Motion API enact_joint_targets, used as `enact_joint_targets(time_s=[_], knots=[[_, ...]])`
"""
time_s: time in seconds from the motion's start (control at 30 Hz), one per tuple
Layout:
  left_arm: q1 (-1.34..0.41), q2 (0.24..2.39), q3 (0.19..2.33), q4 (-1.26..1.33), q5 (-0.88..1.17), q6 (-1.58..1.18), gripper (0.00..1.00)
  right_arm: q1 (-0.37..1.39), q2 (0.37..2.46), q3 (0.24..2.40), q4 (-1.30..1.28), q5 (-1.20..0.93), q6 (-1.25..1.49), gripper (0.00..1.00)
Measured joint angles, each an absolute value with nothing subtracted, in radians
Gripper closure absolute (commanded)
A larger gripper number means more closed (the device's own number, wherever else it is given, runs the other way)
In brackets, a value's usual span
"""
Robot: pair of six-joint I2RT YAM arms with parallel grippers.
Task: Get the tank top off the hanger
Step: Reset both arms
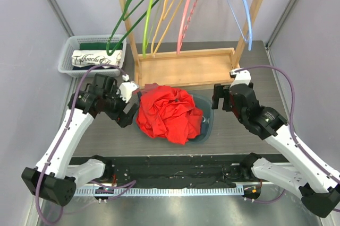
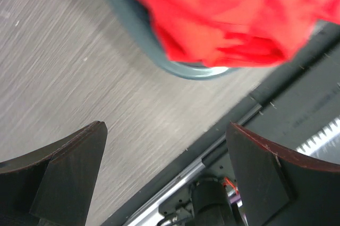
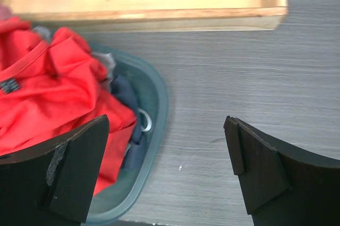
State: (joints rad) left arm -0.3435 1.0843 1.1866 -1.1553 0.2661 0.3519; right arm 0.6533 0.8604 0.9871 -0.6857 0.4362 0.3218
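A crumpled red tank top (image 1: pixel 167 112) lies heaped in a teal bin (image 1: pixel 210 122) at the table's centre. No hanger shows inside it. My left gripper (image 1: pixel 132 105) stands open just left of the heap, nothing between its fingers. In the left wrist view the left gripper (image 2: pixel 164 128) hovers over bare table, with the tank top (image 2: pixel 228 19) and bin rim (image 2: pixel 186 69) above it. My right gripper (image 1: pixel 218 98) is open just right of the bin. The right wrist view has the right gripper (image 3: pixel 166 122) empty beside the bin rim (image 3: pixel 159 98) and the tank top (image 3: pixel 48 88).
A wooden rack (image 1: pixel 186 67) stands behind the bin with several empty coloured hangers (image 1: pixel 159 14). At the back left, a white basket (image 1: pixel 66 56) holds folded clothes. A dark blue garment (image 3: pixel 125 93) and a metal ring (image 3: pixel 144 120) lie in the bin under the red cloth.
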Motion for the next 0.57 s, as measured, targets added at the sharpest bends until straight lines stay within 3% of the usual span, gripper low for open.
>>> enact_joint_targets(time_s=[0.27,0.57], knots=[[-0.115,1.1,1.024,-0.918,0.207,0.279,0.0,0.653,1.004,1.002,-0.667,0.629,0.343,0.0],[-0.014,1.303,1.009,-0.65,0.23,0.102,0.0,0.653,1.095,1.064,-0.622,0.643,0.309,0.0]])
